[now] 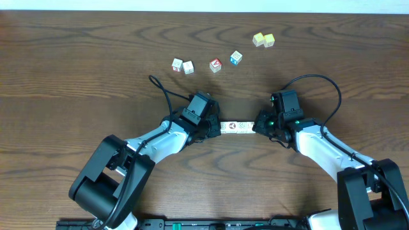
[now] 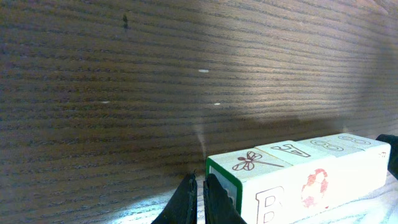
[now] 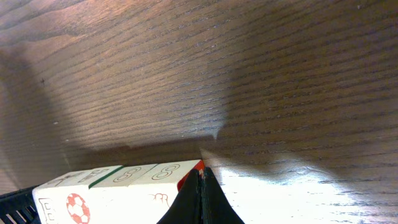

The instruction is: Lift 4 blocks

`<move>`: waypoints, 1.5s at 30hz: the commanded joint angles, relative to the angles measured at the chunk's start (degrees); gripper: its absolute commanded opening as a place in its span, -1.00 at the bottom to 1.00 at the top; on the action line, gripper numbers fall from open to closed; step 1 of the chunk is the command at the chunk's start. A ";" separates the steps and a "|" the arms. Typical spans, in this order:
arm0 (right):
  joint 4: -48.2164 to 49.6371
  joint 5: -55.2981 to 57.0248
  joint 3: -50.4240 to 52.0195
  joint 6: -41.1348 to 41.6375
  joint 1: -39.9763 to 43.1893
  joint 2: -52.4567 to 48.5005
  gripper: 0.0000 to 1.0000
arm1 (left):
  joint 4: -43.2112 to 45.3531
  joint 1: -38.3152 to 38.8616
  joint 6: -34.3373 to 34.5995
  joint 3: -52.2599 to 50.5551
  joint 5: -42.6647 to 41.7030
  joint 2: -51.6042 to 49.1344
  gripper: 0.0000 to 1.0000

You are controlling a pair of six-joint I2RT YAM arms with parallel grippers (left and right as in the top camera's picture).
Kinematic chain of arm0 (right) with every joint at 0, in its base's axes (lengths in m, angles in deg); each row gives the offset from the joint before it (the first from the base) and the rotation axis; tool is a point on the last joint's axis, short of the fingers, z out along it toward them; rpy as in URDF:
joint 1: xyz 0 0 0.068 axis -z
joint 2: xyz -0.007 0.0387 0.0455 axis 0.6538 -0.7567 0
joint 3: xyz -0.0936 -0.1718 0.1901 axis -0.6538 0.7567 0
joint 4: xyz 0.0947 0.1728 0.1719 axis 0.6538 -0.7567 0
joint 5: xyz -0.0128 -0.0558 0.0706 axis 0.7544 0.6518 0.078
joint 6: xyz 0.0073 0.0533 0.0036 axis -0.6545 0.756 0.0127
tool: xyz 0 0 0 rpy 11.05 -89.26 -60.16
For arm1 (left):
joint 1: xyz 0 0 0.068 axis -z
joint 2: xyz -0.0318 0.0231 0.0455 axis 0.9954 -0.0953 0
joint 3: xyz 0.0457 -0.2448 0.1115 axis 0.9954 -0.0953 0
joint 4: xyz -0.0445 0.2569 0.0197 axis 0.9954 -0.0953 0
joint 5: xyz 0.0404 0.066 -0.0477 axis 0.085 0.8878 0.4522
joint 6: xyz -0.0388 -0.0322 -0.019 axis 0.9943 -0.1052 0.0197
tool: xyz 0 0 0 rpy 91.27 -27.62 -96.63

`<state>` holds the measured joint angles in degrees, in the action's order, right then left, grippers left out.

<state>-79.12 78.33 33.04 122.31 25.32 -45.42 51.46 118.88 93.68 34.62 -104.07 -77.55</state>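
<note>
Four cream-white blocks [image 1: 236, 127] form one straight row between my two grippers at the table's middle. My left gripper [image 1: 215, 127] is shut, and its closed tips press the row's green-edged left end. My right gripper [image 1: 258, 126] is also shut and presses the red-faced right end. In the left wrist view the closed gripper [image 2: 199, 182] sits against the blocks [image 2: 298, 171], whose top faces show a dragonfly, a letter and rings. In the right wrist view the shut gripper [image 3: 200, 175] meets the other end of the blocks [image 3: 124, 186]. Whether the row touches the table I cannot tell.
Farther back on the wooden table lie two white cubes [image 1: 182, 66], a red-faced cube [image 1: 215, 65], a blue-faced cube [image 1: 236, 58] and two pale yellow cubes [image 1: 263, 40]. Black cables loop behind both arms.
</note>
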 commanded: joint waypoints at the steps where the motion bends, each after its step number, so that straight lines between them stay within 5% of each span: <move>1: 0.17 0.39 0.02 -1.18 -0.11 -0.15 -0.98 | -0.13 0.11 -0.55 -0.35 -0.68 -0.85 -0.85; 13: -1.90 1.64 0.02 -1.55 4.37 -0.15 -0.89 | -1.49 -1.60 -1.11 -0.35 1.03 -0.85 -0.85; 17: -2.25 1.73 0.02 -1.57 5.25 -0.15 -0.37 | -1.90 -2.60 -1.14 -0.35 1.18 -0.85 -0.84; 20: -2.38 1.77 0.02 -1.57 5.60 -0.15 0.79 | -2.91 -3.30 -1.14 -0.35 2.84 -0.85 -0.55; 21: -2.47 1.88 0.02 -1.57 5.70 -0.15 0.99 | -2.95 -3.54 -1.09 -0.35 2.93 -0.85 -0.39; 23: -2.60 1.92 0.02 -1.55 5.79 -0.15 0.99 | -2.93 -4.09 -0.94 -0.35 2.84 -0.85 0.18; 25: -2.64 1.92 0.02 -1.55 5.79 -0.15 0.99 | -2.91 -4.39 -0.94 -0.35 2.69 -0.85 0.32; 45: -7.39 0.76 0.02 -1.51 14.08 1.07 0.99 | -16.26 -15.69 -3.76 -0.28 4.46 21.22 0.56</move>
<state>-85.81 79.01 32.56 120.83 38.74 -44.08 35.83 103.67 90.66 34.40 -100.37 -56.57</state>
